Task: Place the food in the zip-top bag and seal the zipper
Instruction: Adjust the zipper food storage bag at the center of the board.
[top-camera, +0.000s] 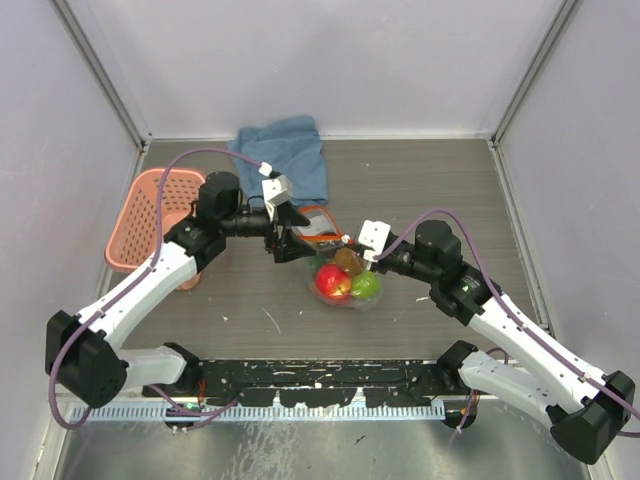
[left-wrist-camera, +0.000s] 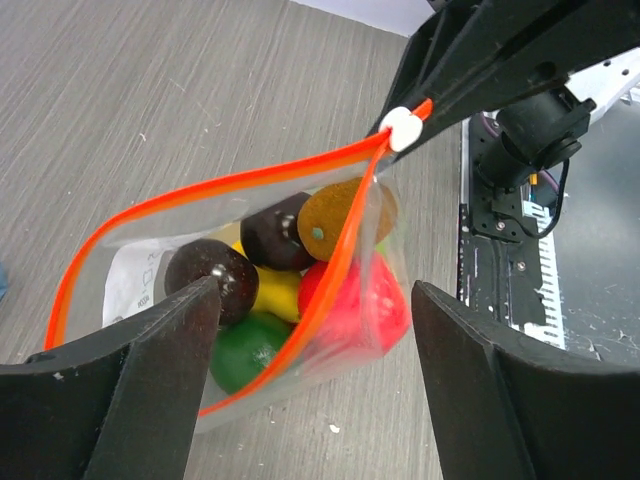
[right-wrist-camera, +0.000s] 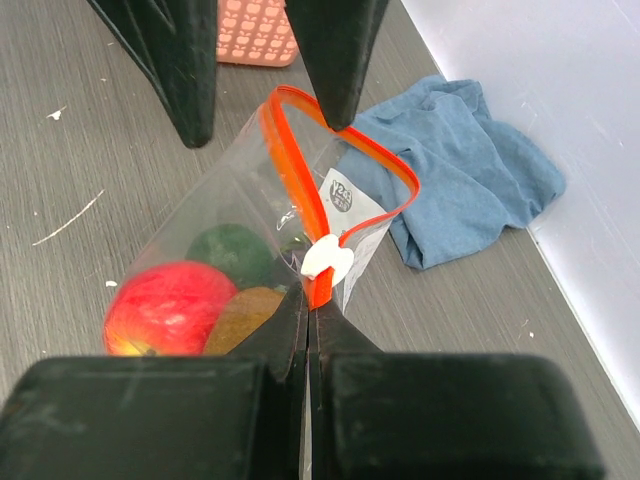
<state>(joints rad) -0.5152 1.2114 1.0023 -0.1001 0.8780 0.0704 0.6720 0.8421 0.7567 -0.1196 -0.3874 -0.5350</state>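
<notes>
The clear zip-top bag (top-camera: 344, 301) lies mid-table with its mouth gaping. Inside is the food: a red fruit (top-camera: 332, 282), a green one (top-camera: 366, 286), and in the left wrist view also dark brown (left-wrist-camera: 215, 270), yellow (left-wrist-camera: 275, 290) and orange-brown (left-wrist-camera: 335, 215) ones. My right gripper (right-wrist-camera: 310, 300) is shut on the zipper (right-wrist-camera: 295, 170) end, just below the white slider (right-wrist-camera: 327, 260). My left gripper (left-wrist-camera: 315, 300) is open, its fingers (left-wrist-camera: 150, 380) on either side of the bag's other end, holding nothing.
A pink lattice basket (top-camera: 150, 215) stands at the left. A crumpled blue cloth (top-camera: 285, 155) lies at the back, just behind the bag. White walls enclose the table. A black rail (top-camera: 320, 375) runs along the near edge between the arm bases.
</notes>
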